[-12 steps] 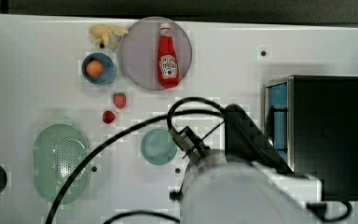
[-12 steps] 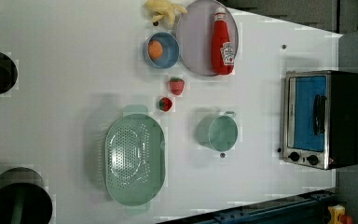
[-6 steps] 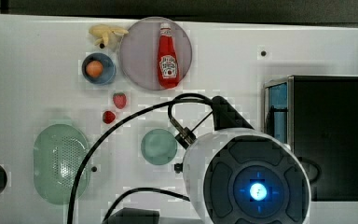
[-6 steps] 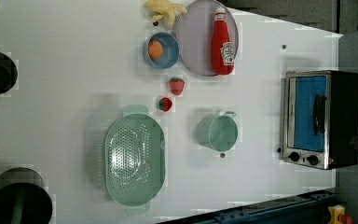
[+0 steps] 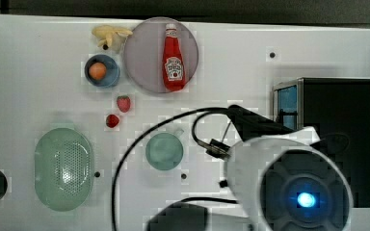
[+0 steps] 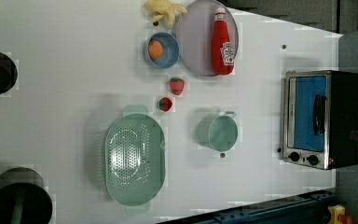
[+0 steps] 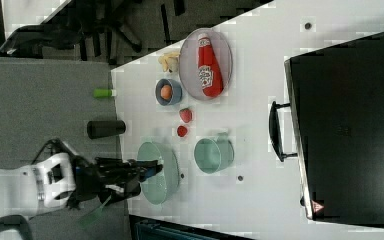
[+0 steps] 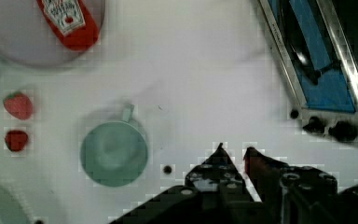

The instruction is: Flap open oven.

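My gripper [image 8: 233, 150], fingers nearly together and holding nothing, hovers above the table [image 8: 205, 70] near the closed oven [image 6: 320, 119].

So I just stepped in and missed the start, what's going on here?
A robot arm is above the white table, near the toaster oven. The oven's glass door is closed and its handle untouched. The gripper holds nothing, its fingers close together, apart from the oven. A ketchup bottle lies on a plate, and a green cup stands nearby.
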{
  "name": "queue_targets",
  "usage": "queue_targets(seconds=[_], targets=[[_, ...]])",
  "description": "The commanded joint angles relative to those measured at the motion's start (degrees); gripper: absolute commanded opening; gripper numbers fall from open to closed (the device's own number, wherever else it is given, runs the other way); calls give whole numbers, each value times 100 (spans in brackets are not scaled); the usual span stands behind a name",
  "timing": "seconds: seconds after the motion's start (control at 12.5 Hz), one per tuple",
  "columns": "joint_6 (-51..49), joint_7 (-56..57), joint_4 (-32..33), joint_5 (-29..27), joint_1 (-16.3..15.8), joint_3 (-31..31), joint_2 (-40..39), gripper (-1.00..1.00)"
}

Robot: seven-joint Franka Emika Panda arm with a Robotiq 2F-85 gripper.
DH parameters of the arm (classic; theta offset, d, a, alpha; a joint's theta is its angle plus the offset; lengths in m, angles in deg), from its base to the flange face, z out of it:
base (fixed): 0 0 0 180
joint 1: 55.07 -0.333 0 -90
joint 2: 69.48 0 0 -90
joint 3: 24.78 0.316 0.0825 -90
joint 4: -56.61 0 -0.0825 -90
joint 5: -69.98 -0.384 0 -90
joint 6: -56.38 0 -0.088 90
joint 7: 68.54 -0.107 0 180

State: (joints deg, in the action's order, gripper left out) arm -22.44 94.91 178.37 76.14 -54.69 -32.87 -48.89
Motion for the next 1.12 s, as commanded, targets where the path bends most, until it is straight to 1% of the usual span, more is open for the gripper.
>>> queue_targets(seconds=[0.08,0.32,0.56,0.72,1.12], targets=[[507,1230,387,85,222,-511,16,-65],[1264,1509,667,100,235,-895,-213,-65],[1865,2512,716,100,248,-1215,-645,-65],[2260,2929,705,100,258,-1417,-1003,-65],[3252,3124,704,100,270,-1741,-1800,-65]])
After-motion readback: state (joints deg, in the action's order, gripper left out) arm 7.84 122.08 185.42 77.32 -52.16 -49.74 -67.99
